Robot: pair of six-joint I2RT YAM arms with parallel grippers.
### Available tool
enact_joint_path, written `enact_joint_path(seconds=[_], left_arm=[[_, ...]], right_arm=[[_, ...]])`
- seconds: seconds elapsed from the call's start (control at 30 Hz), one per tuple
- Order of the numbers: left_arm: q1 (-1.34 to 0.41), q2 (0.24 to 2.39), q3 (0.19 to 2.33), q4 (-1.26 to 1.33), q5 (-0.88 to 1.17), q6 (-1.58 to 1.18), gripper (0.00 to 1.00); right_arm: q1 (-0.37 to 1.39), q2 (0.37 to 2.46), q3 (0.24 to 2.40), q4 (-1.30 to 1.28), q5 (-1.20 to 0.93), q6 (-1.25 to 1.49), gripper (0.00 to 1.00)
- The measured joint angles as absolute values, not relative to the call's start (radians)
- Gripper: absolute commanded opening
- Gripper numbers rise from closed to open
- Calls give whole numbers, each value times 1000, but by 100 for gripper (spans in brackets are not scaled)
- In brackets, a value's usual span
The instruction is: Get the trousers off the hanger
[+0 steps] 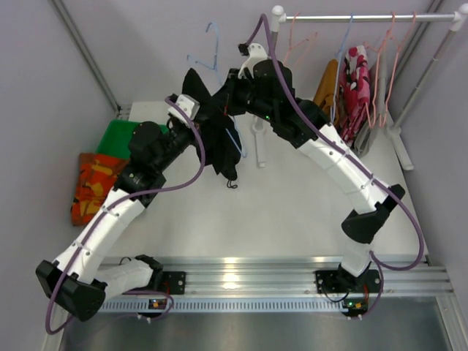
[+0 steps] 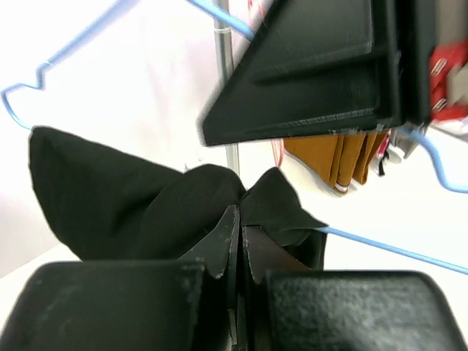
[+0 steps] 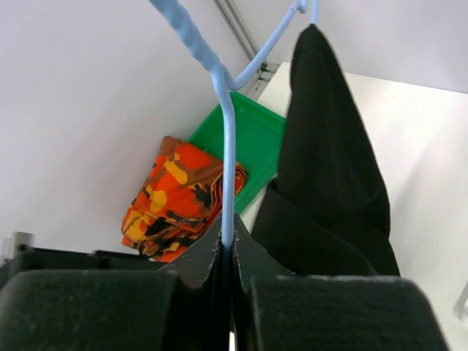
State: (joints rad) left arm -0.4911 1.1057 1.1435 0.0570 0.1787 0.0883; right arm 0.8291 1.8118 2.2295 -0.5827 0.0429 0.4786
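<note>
Black trousers (image 1: 219,142) hang bunched on the blue hanger (image 1: 213,55) above the middle back of the table (image 1: 292,212), between the two arms. The left gripper (image 2: 241,223) has its fingers pinched together on a fold of the black cloth; the right gripper (image 3: 228,245) is clamped tight on the hanger's wire. Bare tabletop lies beneath and in front of the hanging cloth, as far as the mounting rail (image 1: 234,281); at the left edge, close to the wall, orange patterned trousers (image 1: 95,186) lie against a green tray (image 1: 117,135); at the back right the rack (image 1: 365,16) carries mustard-brown trousers (image 1: 327,86) and floral trousers (image 1: 357,80). From above, both sets of fingertips are hidden by cloth and wrists; how the black pair sits on the hanger's bar cannot be made out.
</note>
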Motion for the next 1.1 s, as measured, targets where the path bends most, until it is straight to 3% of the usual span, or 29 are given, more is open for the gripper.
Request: enact_joint_path(seconds=[0.83,1.1], left_arm=[[-491,1139,1622,-136,50,-2,0],[-491,1123,1575,-152,45,53,0]], right_arm=[[752,1760,2010,-505,30,473,0],[741,1755,2008,-499,2,473,0]])
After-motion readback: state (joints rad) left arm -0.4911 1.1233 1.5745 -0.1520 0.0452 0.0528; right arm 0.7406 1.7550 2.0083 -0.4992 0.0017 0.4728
